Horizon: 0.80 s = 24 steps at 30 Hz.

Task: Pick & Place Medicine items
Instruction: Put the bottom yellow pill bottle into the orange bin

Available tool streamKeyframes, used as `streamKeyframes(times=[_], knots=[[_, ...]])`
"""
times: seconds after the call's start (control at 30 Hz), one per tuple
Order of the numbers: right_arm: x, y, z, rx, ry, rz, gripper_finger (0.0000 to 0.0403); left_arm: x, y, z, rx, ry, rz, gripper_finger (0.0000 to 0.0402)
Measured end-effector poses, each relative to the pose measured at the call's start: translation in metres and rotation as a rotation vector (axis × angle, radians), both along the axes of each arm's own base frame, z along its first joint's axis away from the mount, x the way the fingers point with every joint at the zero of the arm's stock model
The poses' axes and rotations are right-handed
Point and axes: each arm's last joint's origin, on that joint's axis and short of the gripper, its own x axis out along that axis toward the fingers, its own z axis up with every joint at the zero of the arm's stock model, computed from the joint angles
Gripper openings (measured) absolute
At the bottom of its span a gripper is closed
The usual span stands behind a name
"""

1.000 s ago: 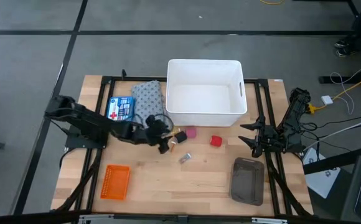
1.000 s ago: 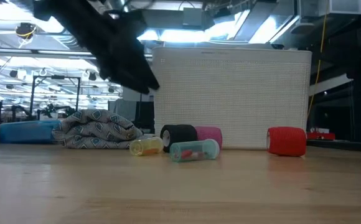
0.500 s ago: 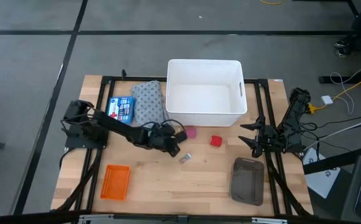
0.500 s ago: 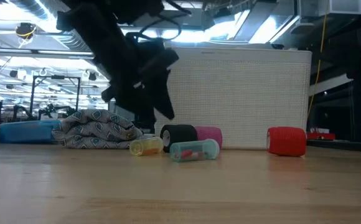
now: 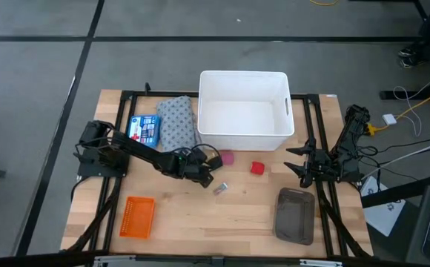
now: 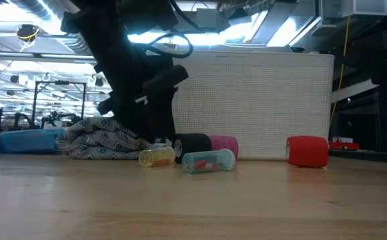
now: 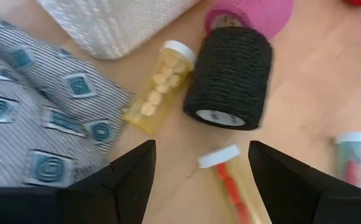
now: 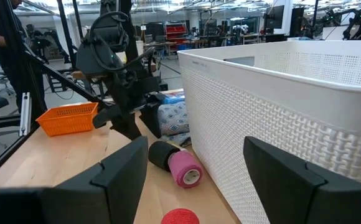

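Observation:
My left gripper (image 5: 204,176) (image 7: 200,149) is open and low over the table in front of the white bin (image 5: 243,137). Its fingers stand on either side of a tiny amber vial with a white cap (image 7: 225,177), apart from it. A second amber vial holding yellow pills (image 7: 157,88) (image 6: 156,157) lies beside the black roll (image 7: 230,78). The silvery-grey piece (image 5: 220,188) shows as a clear vial (image 6: 207,161) lying on its side. The blue box with a red cross (image 5: 143,129) lies flat by the grey cloth (image 5: 176,122). My right gripper (image 5: 298,159) (image 8: 196,149) waits open near the table's right edge.
Pink roll (image 5: 228,158) and red roll (image 5: 256,168) lie in front of the bin. An orange basket (image 5: 139,216) sits near the near-left corner, a grey tray (image 5: 295,215) near the near-right. Bare wood lies between them along the near edge.
My left gripper has come down, from well above to just over the vials beside the black roll. The vials and rolls have kept their places.

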Motion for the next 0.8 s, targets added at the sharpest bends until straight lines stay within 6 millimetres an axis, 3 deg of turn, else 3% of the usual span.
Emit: streamKeyframes(times=[0.2,0.57,0.8], knots=[[0.000,0.000,0.000,0.000,0.000,-0.001,0.0265,0.001,0.000,-0.005,-0.018,0.008,0.012,0.0255],[0.000,0.000,0.000,0.000,0.000,0.000,0.0265,0.011,0.001,-0.035,-0.051,0.053,0.030,0.0255],[0.000,0.000,0.000,0.000,0.000,-0.001,0.0265,0.011,0.002,-0.036,-0.093,0.057,0.042,0.0250]])
